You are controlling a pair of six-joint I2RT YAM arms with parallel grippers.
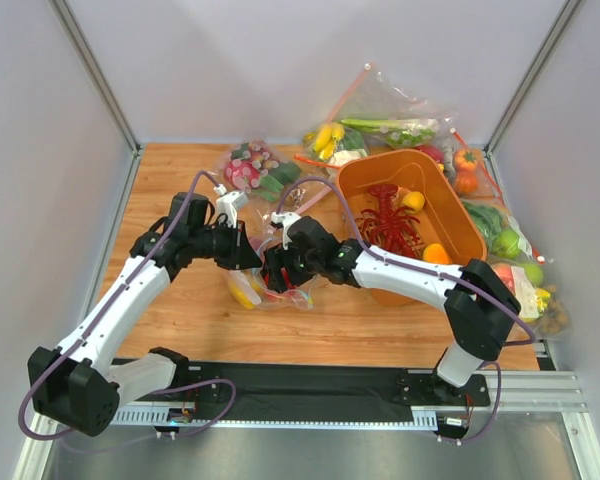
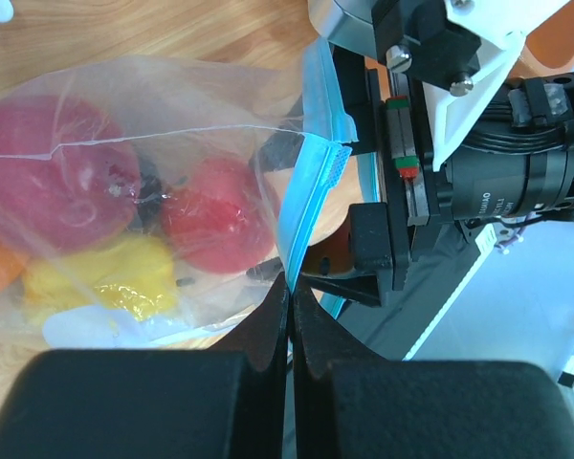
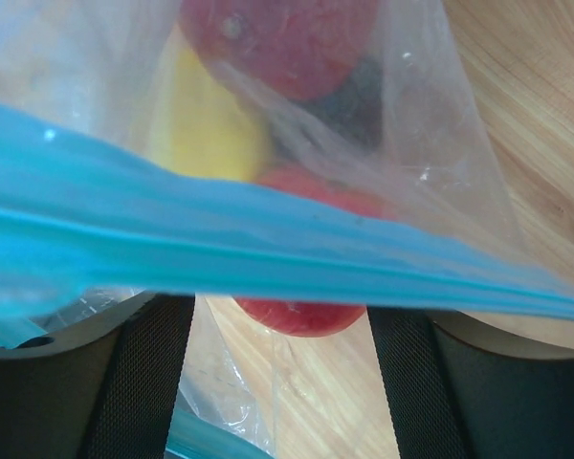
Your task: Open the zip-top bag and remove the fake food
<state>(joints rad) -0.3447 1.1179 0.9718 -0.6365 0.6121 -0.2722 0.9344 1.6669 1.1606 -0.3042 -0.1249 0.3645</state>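
Both sets of jaws meet at the zip-top bag [image 2: 172,96] on the desk [image 1: 180,180]: your left jaws pinch its lip, your right jaws stand wide with the teal zip strip [image 3: 268,239] running crosswise between them, fake food [image 3: 287,38] just beyond.

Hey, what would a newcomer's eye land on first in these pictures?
Two arms meet mid-table over the zip-top bag: the left gripper pinches its film beside the teal zip strip, which crosses in front of the open right gripper. Red and yellow fake food shows inside. At right, an orange bin holds a red lobster.
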